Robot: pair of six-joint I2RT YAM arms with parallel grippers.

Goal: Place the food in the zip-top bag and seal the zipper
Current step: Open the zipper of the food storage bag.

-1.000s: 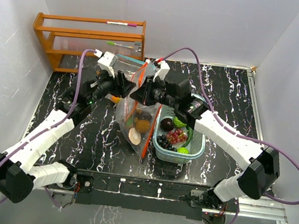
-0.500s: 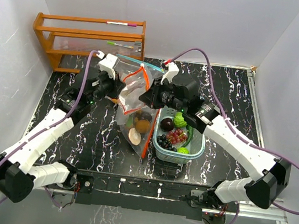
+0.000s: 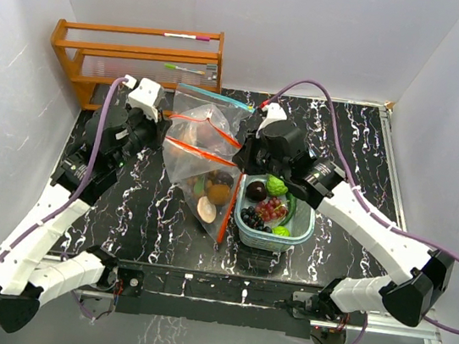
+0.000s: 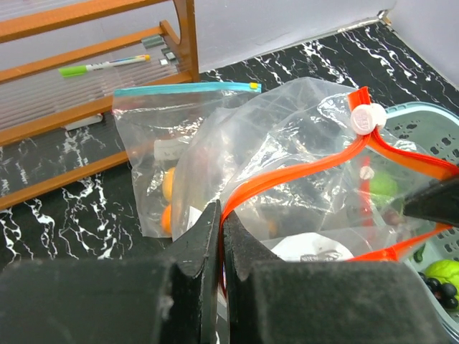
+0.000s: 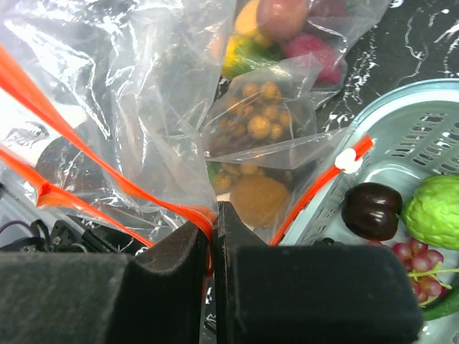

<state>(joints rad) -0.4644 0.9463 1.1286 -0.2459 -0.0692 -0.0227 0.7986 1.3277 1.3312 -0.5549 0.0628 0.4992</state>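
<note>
Both jaws are pinched fully shut on the orange zipper of the bag, the left jaws at one end of the mouth and the right jaws at the other. The film balloons between them, and the slider rides high, nearer the right jaws. Some food shows through plastic below and between the jaws. The rest, grapes among it, sits in the basket just outside the right jaws.

The main risk is probably the grip itself: each pinch is on a thin, slick strip, so any pull apart may slide it out and let the mouth collapse. Pulling too far would likely flatten the opening shut or strain the seam. Neither jaws is free to fetch food, so one must let go, and the limp film may then fold over the opening. A second orange strip lies just outside the right jaws; I cannot tell whether it belongs to this bag, and it could be mistaken for the held one. The light bag may also drag across the tabletop.
</note>
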